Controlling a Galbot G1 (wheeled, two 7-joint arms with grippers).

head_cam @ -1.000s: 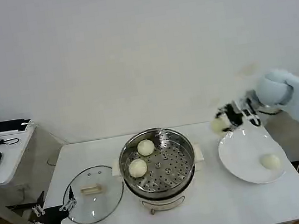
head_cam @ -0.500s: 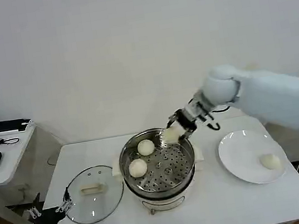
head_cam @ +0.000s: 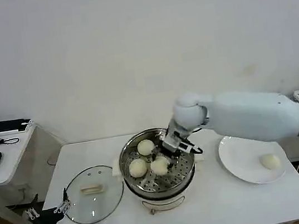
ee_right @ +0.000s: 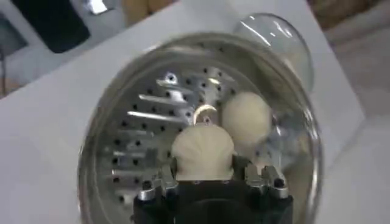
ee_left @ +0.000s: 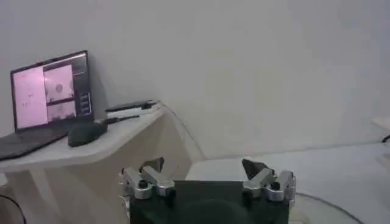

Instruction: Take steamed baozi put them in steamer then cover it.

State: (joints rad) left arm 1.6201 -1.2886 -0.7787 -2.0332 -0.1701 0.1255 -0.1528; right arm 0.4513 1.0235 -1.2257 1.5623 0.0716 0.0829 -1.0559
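Squeezing a soft, light baozi (ee_right: pixel 203 151) by its sides, the right pincer (head_cam: pixel 165 158) hangs inside the steamer (head_cam: pixel 183 141); left pincer (ee_left: pixel 207 178) waits open.

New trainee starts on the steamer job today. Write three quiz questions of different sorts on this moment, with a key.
1. True or false: the glass cover is already on the steamer.
2. How many baozi lie free on the steamer's perforated tray, not counting the one in the gripper?
3. Where is the last baozi waiting? A) on the white plate B) on the cover C) on the side desk

Key:
1. False. The cover lies on the table to the robot's left of the steamer.
2. Two: the far baozi and the near baozi. The right gripper holds a third baozi low over the tray; the left gripper waits open near the table's left edge.
3. A.
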